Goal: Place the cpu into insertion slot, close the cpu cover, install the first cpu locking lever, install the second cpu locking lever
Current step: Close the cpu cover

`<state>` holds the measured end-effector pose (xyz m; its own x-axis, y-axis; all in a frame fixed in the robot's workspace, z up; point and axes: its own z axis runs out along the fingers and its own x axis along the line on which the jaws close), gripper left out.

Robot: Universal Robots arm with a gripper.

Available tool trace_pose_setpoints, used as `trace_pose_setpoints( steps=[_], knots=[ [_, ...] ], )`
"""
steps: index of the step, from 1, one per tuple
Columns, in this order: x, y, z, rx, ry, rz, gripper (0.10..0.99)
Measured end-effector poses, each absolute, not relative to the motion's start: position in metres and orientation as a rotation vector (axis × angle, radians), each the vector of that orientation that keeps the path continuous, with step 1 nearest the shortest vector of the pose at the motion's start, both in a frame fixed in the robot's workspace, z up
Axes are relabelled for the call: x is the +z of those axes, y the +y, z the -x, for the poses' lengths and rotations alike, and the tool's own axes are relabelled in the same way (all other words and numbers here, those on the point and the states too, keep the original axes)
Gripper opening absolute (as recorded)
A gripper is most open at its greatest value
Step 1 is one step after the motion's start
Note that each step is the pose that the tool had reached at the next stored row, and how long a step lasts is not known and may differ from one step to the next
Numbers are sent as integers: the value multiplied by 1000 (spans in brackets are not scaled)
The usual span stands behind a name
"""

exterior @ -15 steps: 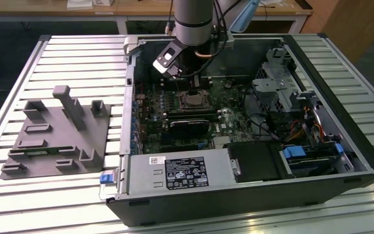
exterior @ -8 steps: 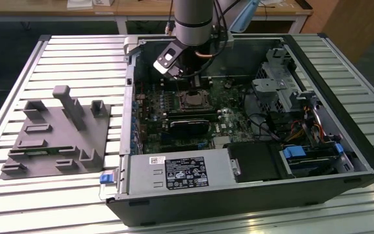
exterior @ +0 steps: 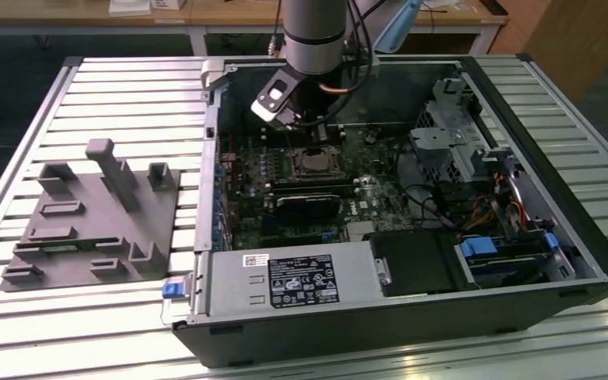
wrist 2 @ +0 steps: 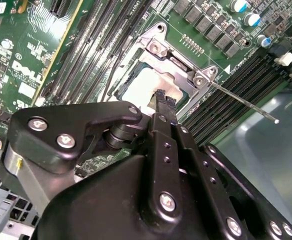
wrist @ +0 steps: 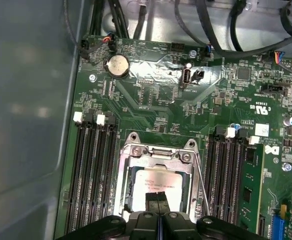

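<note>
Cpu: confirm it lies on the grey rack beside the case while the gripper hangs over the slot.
Not on the rack: the first wrist view shows the cpu seated in the slot, framed by the cover. The gripper does hang over the slot.

You'll find the cpu (wrist: pixel 152 180) inside the cover (wrist: pixel 156 152), end effector (wrist: pixel 157 199) just over it, memory slots (wrist: pixel 92 175) flanking both sides.

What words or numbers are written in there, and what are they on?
Little can be quoted for certain.
Black label on the silver box: print too small.
White sticker beside it: too small.
Motherboard: white "DELL" logo.
Cpu top: faint print, unreadable.
</note>
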<state>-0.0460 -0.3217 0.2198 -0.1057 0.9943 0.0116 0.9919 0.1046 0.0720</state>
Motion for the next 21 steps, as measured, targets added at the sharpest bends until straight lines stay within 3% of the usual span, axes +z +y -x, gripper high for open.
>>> trace_pose_setpoints(
  steps=[21],
  knots=[
    [220,-322,46,88,2417,-1939,106]
  ],
)
